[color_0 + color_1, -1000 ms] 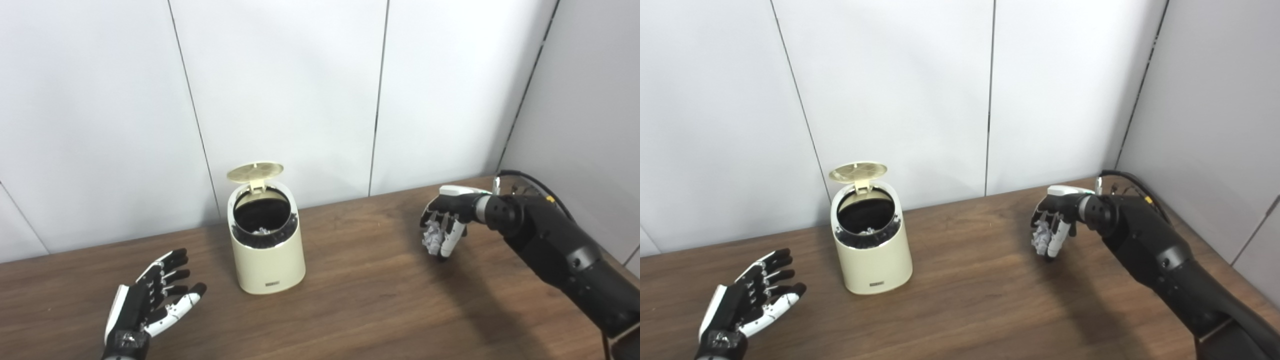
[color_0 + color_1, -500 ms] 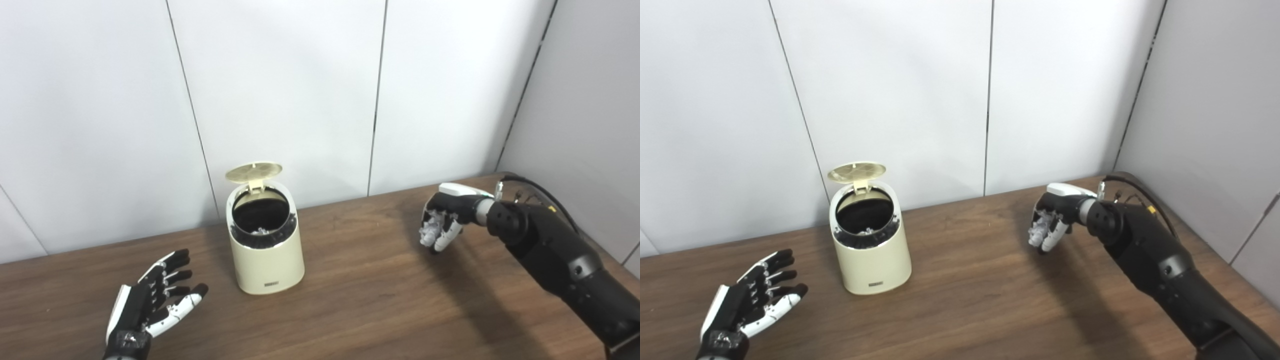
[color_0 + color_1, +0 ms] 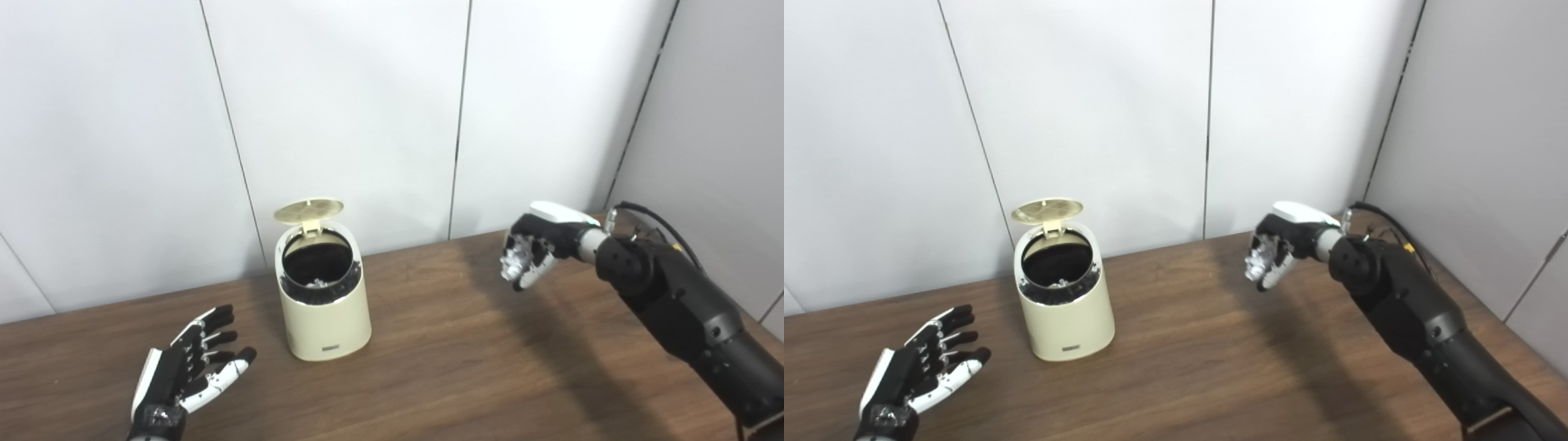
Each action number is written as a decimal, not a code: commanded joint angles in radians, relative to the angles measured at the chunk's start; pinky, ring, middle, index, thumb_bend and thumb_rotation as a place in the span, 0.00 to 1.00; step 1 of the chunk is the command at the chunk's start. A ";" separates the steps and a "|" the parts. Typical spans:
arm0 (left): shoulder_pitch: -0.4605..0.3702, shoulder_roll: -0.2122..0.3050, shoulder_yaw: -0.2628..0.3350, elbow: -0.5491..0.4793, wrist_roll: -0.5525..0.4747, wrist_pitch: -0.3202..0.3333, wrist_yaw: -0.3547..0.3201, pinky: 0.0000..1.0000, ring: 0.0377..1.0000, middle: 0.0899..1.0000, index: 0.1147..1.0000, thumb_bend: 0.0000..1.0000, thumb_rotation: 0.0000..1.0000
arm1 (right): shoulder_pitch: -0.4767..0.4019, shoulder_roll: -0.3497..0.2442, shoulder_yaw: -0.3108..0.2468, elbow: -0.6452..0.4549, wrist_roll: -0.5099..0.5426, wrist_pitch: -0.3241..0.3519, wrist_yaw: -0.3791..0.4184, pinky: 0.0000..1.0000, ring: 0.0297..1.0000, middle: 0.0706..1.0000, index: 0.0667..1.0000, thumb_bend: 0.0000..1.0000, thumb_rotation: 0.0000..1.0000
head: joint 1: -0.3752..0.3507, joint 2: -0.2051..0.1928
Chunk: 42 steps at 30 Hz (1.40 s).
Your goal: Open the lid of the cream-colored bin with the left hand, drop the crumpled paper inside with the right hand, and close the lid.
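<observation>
The cream-colored bin (image 3: 324,318) stands on the wooden table left of centre, its round lid (image 3: 308,210) flipped up at the back. The dark inside shows with some pale scraps in it. My right hand (image 3: 531,251) hovers above the table well to the right of the bin, shut on the crumpled paper (image 3: 512,261), which shows whitish between the fingers. My left hand (image 3: 193,367) rests low at the front left, open, palm facing right, a short way from the bin and touching nothing.
The wooden table (image 3: 441,367) runs to white wall panels (image 3: 343,122) just behind the bin. A grey wall (image 3: 723,135) closes in on the right, near my right forearm (image 3: 680,306), which carries a black cable.
My right hand has risen off the table with the paper and moved slightly left toward the bin. The left hand, the bin and its lid stay as they were.
</observation>
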State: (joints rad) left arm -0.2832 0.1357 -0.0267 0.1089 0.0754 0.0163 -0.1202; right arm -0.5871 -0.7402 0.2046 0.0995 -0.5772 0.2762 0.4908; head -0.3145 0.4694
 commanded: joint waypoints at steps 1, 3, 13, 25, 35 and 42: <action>-0.029 -0.005 0.000 -0.020 0.000 -0.015 0.014 0.69 0.77 0.83 0.84 0.62 0.17 | -0.064 -0.015 -0.006 -0.062 -0.026 0.016 0.000 0.37 0.38 0.47 0.48 0.51 0.00 | 0.004 -0.002; -0.031 -0.010 0.000 -0.014 -0.002 -0.015 0.014 0.69 0.78 0.83 0.84 0.61 0.14 | -0.071 -0.005 0.000 -0.091 -0.042 0.041 0.012 0.38 0.38 0.47 0.48 0.51 0.00 | 0.012 -0.004; -0.034 -0.040 -0.007 0.012 0.004 -0.025 0.027 0.69 0.77 0.83 0.84 0.62 0.13 | -0.125 0.071 0.040 -0.197 -0.113 0.137 0.067 0.38 0.40 0.47 0.46 0.52 0.00 | 0.087 -0.028; -0.040 -0.065 -0.024 0.046 0.032 -0.052 0.057 0.68 0.77 0.82 0.83 0.67 0.19 | -0.185 0.162 0.086 -0.236 -0.144 0.099 0.067 0.47 0.44 0.45 0.44 0.52 0.00 | 0.158 -0.047; -0.044 -0.072 -0.028 0.053 0.035 -0.051 0.063 0.73 0.78 0.82 0.83 0.67 0.20 | -0.196 0.279 0.072 -0.263 -0.168 0.144 0.037 0.36 0.41 0.46 0.44 0.52 0.00 | 0.183 -0.053; -0.047 -0.074 -0.034 0.061 0.039 -0.055 0.068 0.72 0.78 0.82 0.84 0.68 0.22 | -0.208 0.350 0.079 -0.253 -0.211 0.171 0.009 0.36 0.41 0.46 0.44 0.52 0.00 | 0.193 -0.056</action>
State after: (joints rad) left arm -0.2907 0.0628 -0.0570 0.1773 0.1114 -0.0027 -0.0591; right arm -0.7375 -0.4004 0.3020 -0.1319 -0.7775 0.4424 0.5371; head -0.1212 0.4126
